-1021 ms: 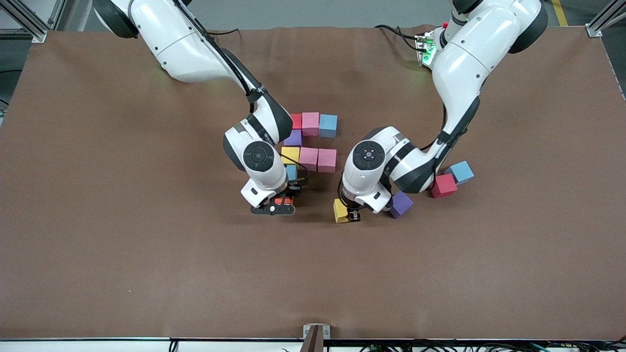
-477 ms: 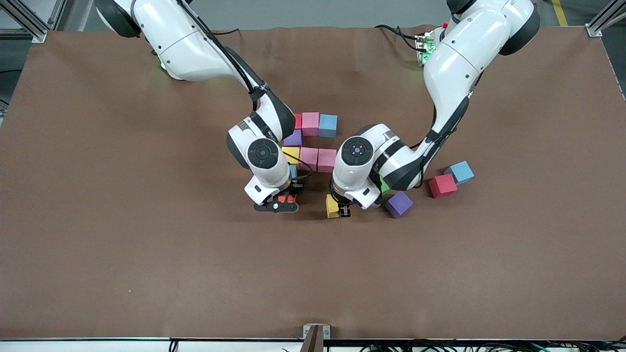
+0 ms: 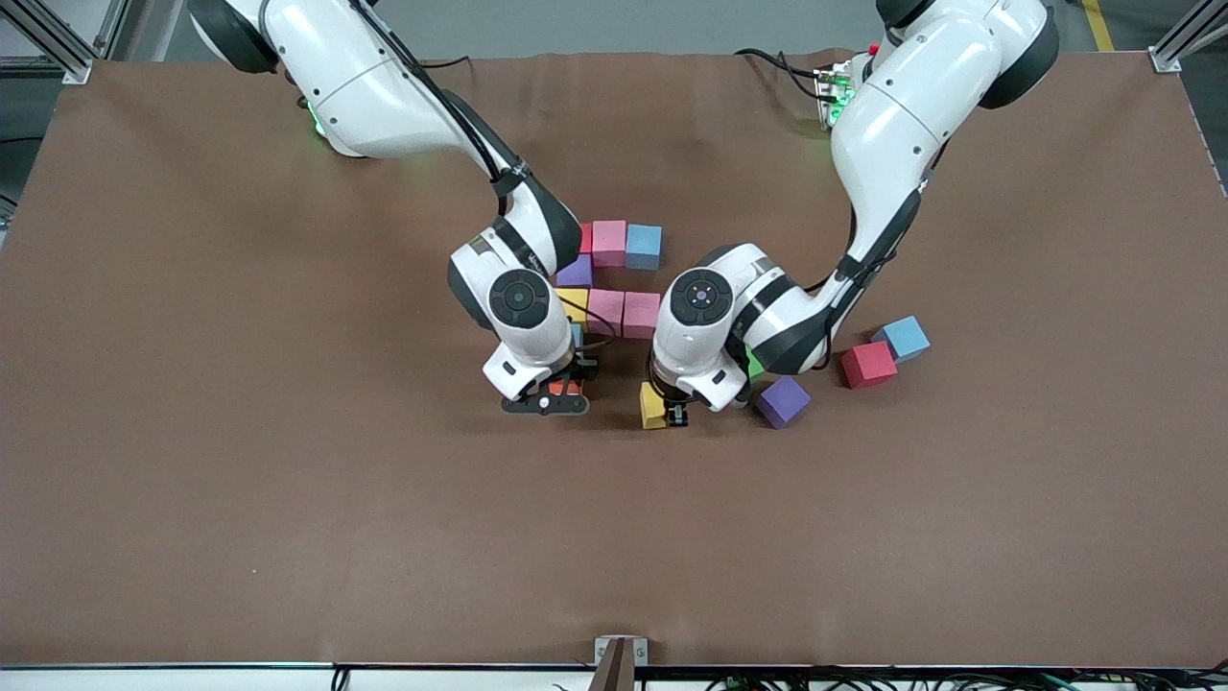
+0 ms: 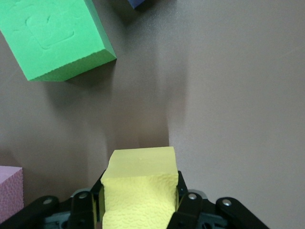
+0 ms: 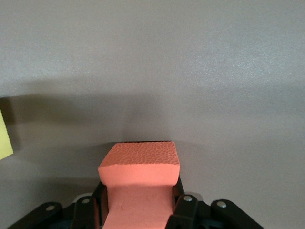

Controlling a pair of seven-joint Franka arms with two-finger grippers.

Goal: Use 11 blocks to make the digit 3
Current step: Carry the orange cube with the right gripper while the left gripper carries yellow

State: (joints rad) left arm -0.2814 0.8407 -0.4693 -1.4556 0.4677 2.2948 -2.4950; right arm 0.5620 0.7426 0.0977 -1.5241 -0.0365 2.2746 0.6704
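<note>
The left gripper (image 4: pixel 139 210) has its jaws clamped on a yellow block (image 4: pixel 140 183). The right gripper (image 5: pixel 138 212) has its jaws clamped on an orange block (image 5: pixel 139 179).

Yellow cube (image 4: pixel 139 191), orange cube (image 5: pixel 138 183), green cube (image 4: pixel 52 36), brown table (image 3: pixel 288 480).

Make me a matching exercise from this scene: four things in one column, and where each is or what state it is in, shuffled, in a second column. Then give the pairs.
Things:
1. yellow cube
2. orange cube
3. green cube
4. loose purple cube

Places or states:
A. lying free on the table, partly hidden under the left arm in the front view
B. gripped in the right tool
C. on the table beside the left tool, toward the left arm's end
D. gripped in the left tool

Pairs: 1-D, 2-B, 3-A, 4-C
</note>
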